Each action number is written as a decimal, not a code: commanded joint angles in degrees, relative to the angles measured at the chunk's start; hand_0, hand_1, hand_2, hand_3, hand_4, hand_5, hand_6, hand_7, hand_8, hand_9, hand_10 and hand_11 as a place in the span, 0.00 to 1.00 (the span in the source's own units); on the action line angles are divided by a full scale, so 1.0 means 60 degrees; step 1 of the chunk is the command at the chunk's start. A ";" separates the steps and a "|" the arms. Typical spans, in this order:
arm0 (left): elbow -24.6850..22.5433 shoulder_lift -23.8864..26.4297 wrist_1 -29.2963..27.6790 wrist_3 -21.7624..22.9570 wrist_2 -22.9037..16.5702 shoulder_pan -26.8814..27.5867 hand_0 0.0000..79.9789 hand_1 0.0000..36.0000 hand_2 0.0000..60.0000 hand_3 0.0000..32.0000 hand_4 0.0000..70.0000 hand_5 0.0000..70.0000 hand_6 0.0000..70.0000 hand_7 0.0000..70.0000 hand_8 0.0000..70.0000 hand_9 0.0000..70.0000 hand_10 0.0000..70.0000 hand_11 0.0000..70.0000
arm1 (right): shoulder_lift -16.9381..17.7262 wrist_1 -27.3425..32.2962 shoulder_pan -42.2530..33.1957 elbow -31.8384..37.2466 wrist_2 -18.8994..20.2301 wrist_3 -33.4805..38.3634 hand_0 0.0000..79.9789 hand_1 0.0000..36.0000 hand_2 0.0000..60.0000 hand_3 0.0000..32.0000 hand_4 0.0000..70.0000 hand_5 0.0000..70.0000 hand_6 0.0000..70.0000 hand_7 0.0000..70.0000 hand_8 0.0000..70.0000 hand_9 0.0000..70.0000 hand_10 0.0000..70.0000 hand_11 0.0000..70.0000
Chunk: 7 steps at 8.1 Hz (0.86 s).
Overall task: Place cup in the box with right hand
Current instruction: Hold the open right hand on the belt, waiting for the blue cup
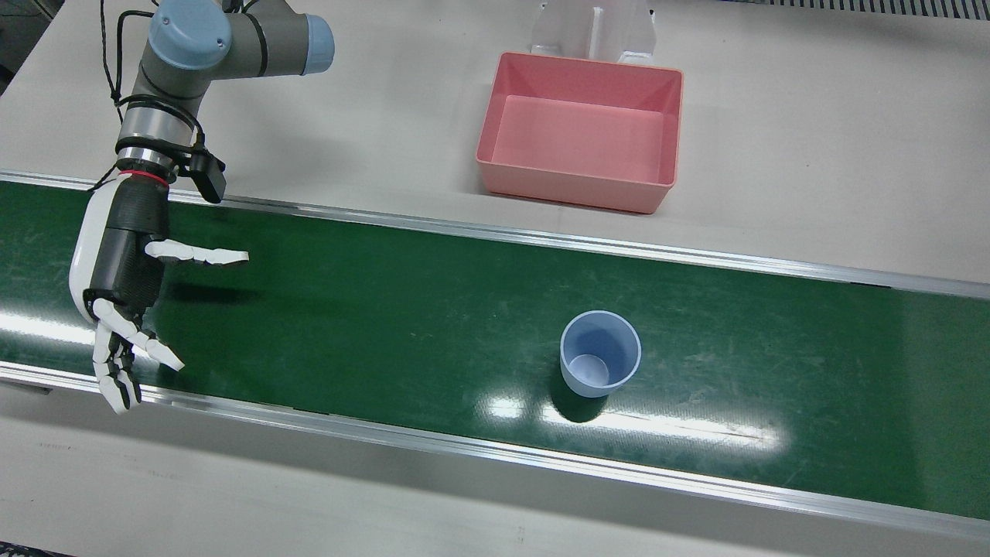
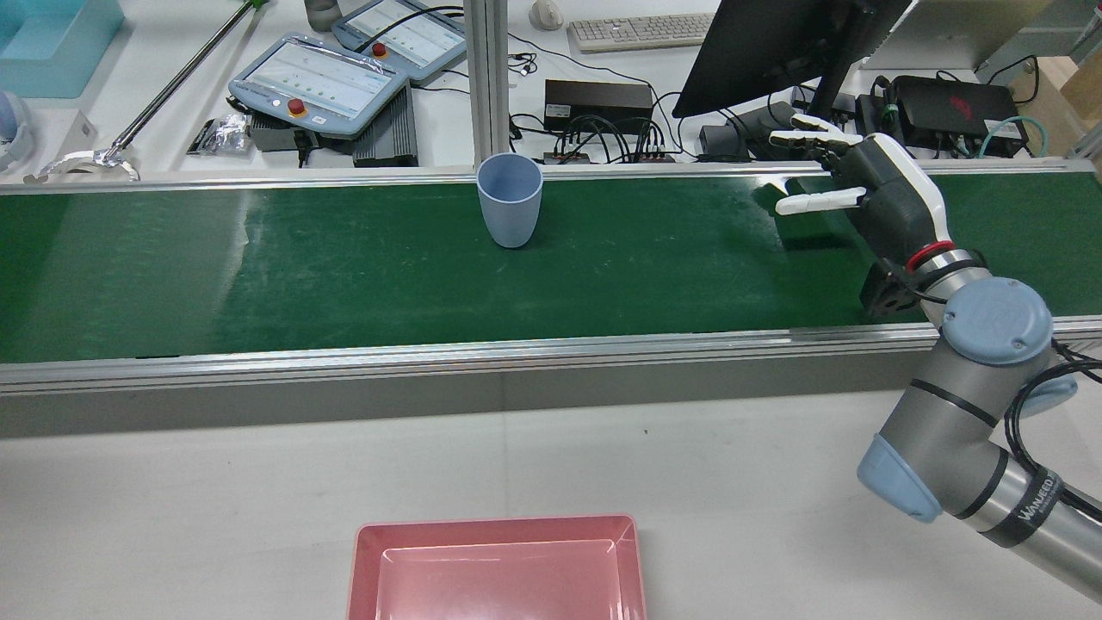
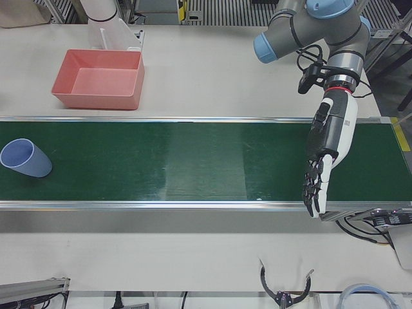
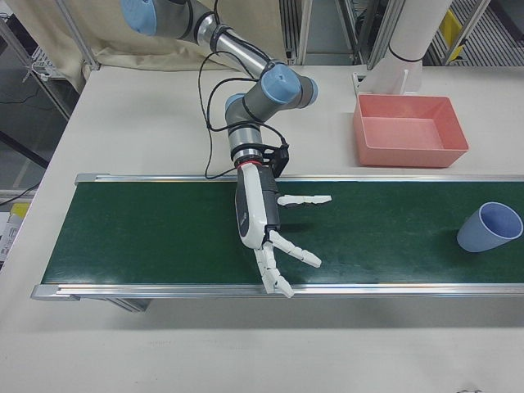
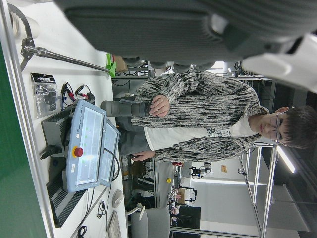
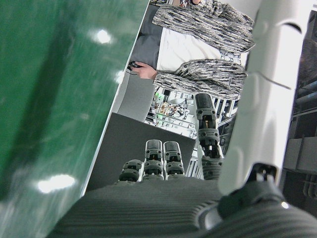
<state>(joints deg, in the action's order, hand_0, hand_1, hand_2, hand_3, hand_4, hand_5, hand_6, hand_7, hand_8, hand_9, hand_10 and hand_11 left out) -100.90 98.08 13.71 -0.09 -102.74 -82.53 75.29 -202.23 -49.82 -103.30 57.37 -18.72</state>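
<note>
A light blue cup [image 1: 599,354] stands upright and empty on the green conveyor belt [image 1: 387,309]; it also shows in the rear view [image 2: 510,200], the left-front view [image 3: 24,158] and the right-front view [image 4: 490,227]. The pink box [image 1: 576,189] sits empty on the white table behind the belt [image 2: 499,527] [image 4: 409,155]. My right hand [image 1: 124,286] is open and empty, fingers spread, low over the belt far to the cup's left in the front view [image 2: 869,185] [image 4: 266,221]. My left hand [image 3: 325,151] is open and empty, over the belt's other end.
A white pedestal [image 1: 592,27] stands just behind the box. Aluminium rails [image 1: 495,232] edge the belt. Beyond the belt, on the operators' side, are teach pendants [image 2: 318,82], a monitor [image 2: 775,43] and cables. A standing person [image 5: 208,119] faces the station.
</note>
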 commanded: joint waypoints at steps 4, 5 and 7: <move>0.0000 0.0000 0.0000 0.0000 0.0000 0.0000 0.00 0.00 0.00 0.00 0.00 0.00 0.00 0.00 0.00 0.00 0.00 0.00 | -0.0009 0.0131 0.0496 -0.0083 0.0034 -0.0176 0.73 0.47 0.04 0.00 0.31 0.10 0.09 0.28 0.14 0.25 0.05 0.11; 0.0000 0.0000 0.0000 0.0000 0.0000 0.0000 0.00 0.00 0.00 0.00 0.00 0.00 0.00 0.00 0.00 0.00 0.00 0.00 | -0.0009 0.0131 0.0496 -0.0083 0.0034 -0.0176 0.73 0.50 0.08 0.00 0.29 0.10 0.09 0.28 0.14 0.25 0.05 0.11; 0.0000 0.0000 0.0000 0.0000 0.0000 0.0000 0.00 0.00 0.00 0.00 0.00 0.00 0.00 0.00 0.00 0.00 0.00 0.00 | -0.0024 0.0131 0.0496 -0.0083 0.0034 -0.0219 0.73 0.47 0.04 0.00 0.33 0.10 0.09 0.28 0.14 0.25 0.05 0.10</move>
<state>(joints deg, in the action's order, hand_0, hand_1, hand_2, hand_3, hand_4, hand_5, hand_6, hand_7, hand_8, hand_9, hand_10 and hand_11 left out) -100.90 98.08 13.71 -0.09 -102.74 -82.53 75.20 -201.44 -46.87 -103.78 57.57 -19.79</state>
